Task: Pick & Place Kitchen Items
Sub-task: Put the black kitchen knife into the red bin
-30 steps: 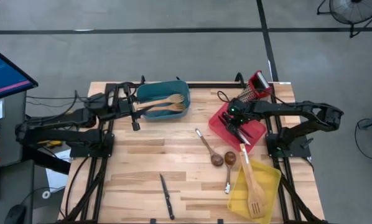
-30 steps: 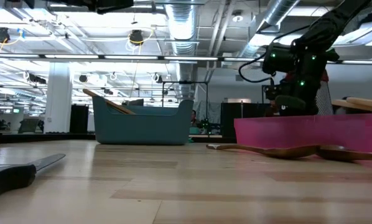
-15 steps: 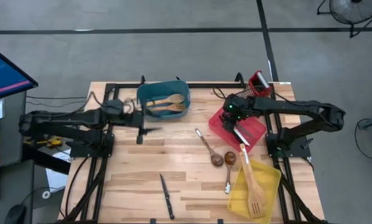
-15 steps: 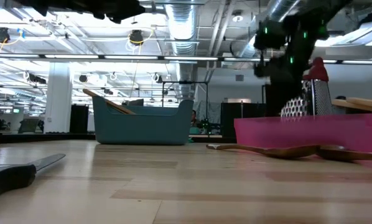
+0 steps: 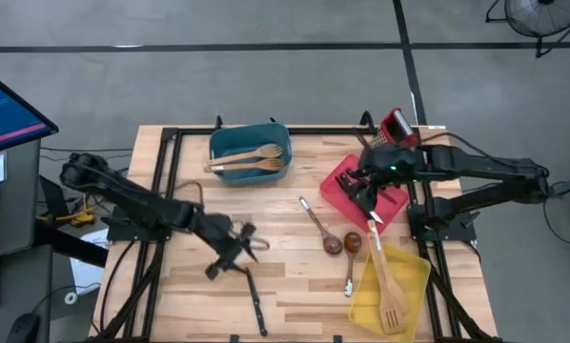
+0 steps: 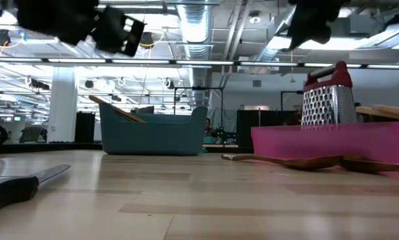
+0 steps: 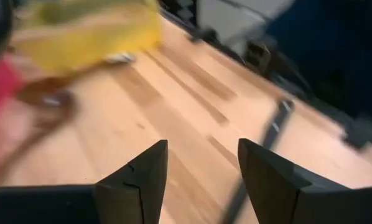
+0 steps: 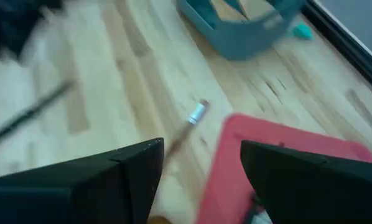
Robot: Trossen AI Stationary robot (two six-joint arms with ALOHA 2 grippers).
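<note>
Both pincers, left [image 5: 244, 243] and right [image 5: 365, 198], gape empty.

Two dark jointed arms, seemingly green-lit wrist.

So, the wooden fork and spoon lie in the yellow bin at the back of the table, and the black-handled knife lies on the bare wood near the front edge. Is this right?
Not quite. The wooden fork and spoon lie in the teal bin, as the high view shows. The yellow bin is at the front right and holds a slotted wooden turner. The rest is right: the black-handled knife lies on the bare wood near the front edge.
</note>
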